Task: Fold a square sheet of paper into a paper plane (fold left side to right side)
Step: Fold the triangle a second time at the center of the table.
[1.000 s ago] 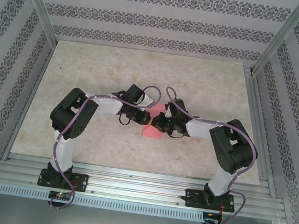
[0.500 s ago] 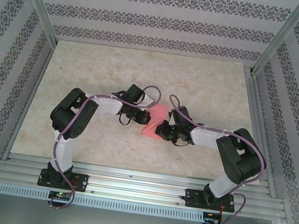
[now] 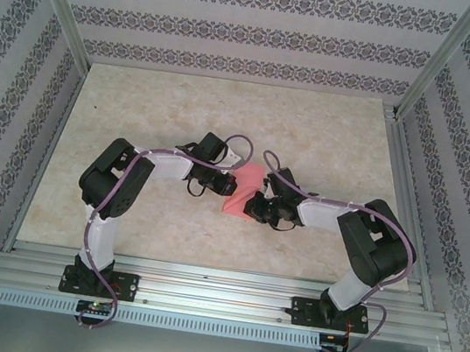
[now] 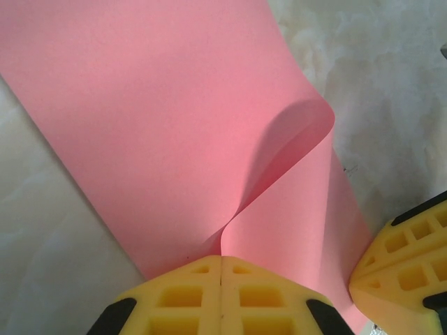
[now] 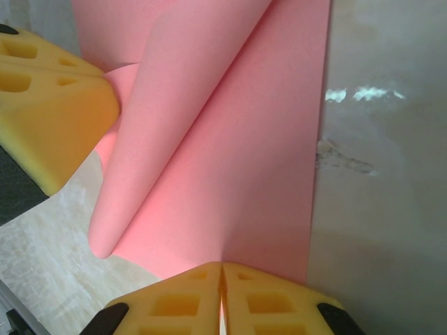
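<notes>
Midway across the desk (image 3: pixel 137 117): square sheet of paper (image 3: pixel 247 188), salmon-pink, one side lifted and curling over in a soft loop, no crease pressed yet. Jaws of the left gripper (image 4: pixel 221 271) pressed together, pinching one edge; jaws of the right gripper (image 5: pixel 222 278) likewise pinching another edge. Looks like the first fold half-made: edges not yet aligned, flattening and every later fold left. Grippers close together over the sheet, so little room there; bare desk open all around, patterned walls (image 3: pixel 240 26) well apart.
</notes>
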